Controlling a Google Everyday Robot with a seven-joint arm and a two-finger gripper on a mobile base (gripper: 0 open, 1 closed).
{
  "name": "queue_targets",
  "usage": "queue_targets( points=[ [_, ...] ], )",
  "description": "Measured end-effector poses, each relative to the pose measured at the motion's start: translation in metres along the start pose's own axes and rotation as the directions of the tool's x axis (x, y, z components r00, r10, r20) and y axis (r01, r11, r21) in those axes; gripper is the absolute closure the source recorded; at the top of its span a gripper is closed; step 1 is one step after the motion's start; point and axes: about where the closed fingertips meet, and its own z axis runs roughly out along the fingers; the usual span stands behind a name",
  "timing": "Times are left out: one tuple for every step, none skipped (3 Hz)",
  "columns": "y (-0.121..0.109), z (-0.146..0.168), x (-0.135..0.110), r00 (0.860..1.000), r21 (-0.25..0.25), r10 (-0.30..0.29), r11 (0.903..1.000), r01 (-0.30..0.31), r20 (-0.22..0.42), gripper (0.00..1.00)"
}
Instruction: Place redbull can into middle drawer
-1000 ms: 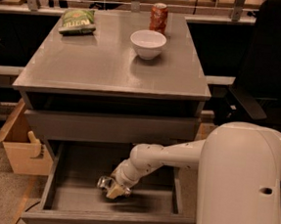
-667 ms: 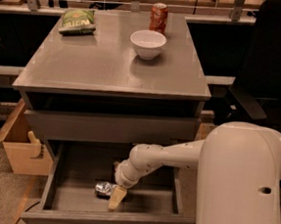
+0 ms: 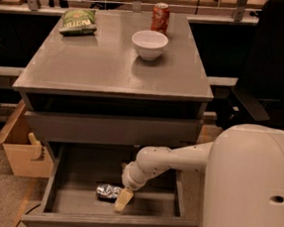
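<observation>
The redbull can (image 3: pixel 107 191) lies on its side on the grey floor of the open middle drawer (image 3: pixel 67 198), left of centre. My gripper (image 3: pixel 123 199) hangs down into the drawer just right of the can, its tan fingertips (image 3: pixel 122 201) near the floor. The gripper is open and the can lies free beside it, close to or touching the fingers. My white arm (image 3: pixel 178 158) reaches in from the right.
On the cabinet top (image 3: pixel 86 66) stand a white bowl (image 3: pixel 149 43), a red-orange soda can (image 3: pixel 160 17) and a green chip bag (image 3: pixel 78 21). The upper drawer (image 3: pixel 111 128) is closed above the open one. A cardboard box (image 3: pixel 22 150) sits on the floor at left.
The gripper let go of the can, which now lies on the drawer floor. The gripper moved slightly right and lifted off it.
</observation>
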Motion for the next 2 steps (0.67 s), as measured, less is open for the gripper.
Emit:
queue_targets(
  points=[
    [-0.013,-0.033,0.033,0.998,0.073,0.059,0.9957,-0.056,-0.032,0.0],
    [-0.029,-0.067,0.07,0.991,0.147,0.125,0.9822,-0.116,-0.051,0.0]
  ],
)
